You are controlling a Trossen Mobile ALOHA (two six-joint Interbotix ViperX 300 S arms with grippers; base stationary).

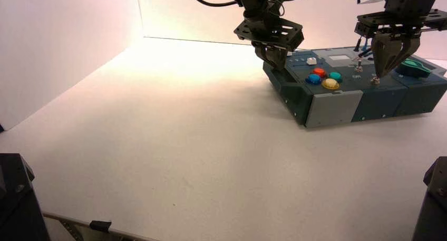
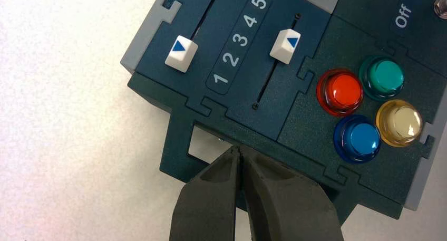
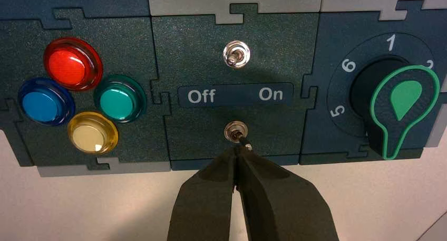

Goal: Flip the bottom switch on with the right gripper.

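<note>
The bottom switch, a tiny silvery toggle, sits under the "Off / On" label near the box's front edge. Its lever leans toward the On side, and the lever tip rests against my right gripper's tip. My right gripper is shut, with nothing between its fingers, and hangs just in front of this toggle. From above, the right gripper points down right beside the bottom switch. My left gripper is shut over the box's left edge, below the sliders.
The twin toggle stands above the label. Red, blue, teal and yellow buttons lie on the Off side. A green-rimmed knob lies on the On side. Two white sliders flank the numbers. The box stands on a white table.
</note>
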